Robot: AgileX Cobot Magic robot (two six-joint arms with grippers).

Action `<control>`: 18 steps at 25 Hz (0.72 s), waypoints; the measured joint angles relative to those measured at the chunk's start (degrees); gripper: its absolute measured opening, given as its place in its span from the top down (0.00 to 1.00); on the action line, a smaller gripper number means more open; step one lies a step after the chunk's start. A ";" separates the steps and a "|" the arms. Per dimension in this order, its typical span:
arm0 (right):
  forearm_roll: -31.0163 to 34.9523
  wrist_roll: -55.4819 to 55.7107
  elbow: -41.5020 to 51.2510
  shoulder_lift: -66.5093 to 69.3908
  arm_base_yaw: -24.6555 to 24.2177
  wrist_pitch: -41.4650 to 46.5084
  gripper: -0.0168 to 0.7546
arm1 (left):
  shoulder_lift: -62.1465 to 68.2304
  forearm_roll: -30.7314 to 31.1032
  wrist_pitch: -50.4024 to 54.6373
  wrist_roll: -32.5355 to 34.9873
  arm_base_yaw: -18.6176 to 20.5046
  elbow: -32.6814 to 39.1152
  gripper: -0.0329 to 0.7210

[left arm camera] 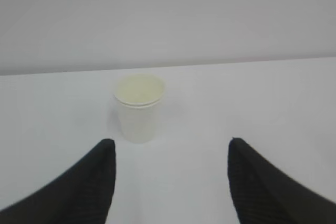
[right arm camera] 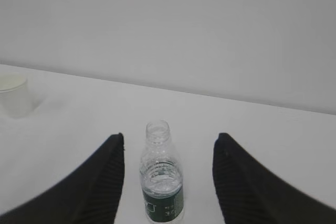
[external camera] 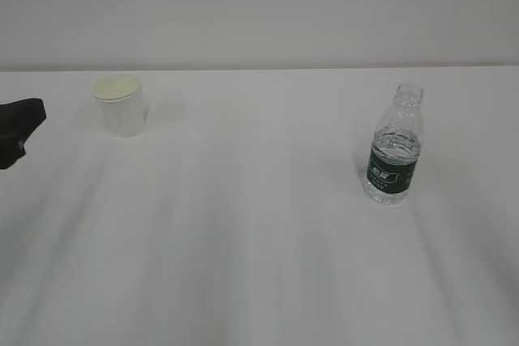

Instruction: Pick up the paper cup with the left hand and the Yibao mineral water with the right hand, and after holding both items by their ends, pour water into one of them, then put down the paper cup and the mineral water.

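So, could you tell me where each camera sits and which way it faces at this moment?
Exterior: in front of the table, looking down at a slant at the paper cup and the Yibao mineral water; only the left hand shows, at the left edge.
Left wrist: low behind the open left hand, facing the paper cup ahead.
Right wrist: behind the open right hand, facing the Yibao mineral water between its fingers.
Shared: the paper cup appears in all three views.

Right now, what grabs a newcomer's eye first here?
The bottle with its dark green label, upright and capless on the right of the white table. Then the paper cup, upright, far left. The open left gripper faces the cup; the open right gripper faces the bottle, neither touching.
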 joint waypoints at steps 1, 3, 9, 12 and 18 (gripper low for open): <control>3.71 -3.37 0.00 0.96 0.00 0.00 0.44 | 0.00 0.00 -0.71 0.26 0.00 0.00 0.31; 9.45 -8.64 0.00 2.69 0.00 0.00 0.42 | 0.00 0.00 -3.15 0.39 0.00 0.00 0.31; 14.19 -17.31 0.00 8.52 0.00 0.00 0.19 | 0.00 0.00 -9.45 0.59 0.00 0.00 0.41; 17.41 -19.27 0.00 11.06 0.00 0.00 0.16 | 0.00 0.00 -12.10 0.59 0.00 0.00 0.46; 25.55 -30.91 0.00 14.04 0.00 0.88 0.15 | 1.28 1.87 -20.39 3.88 0.00 0.00 0.41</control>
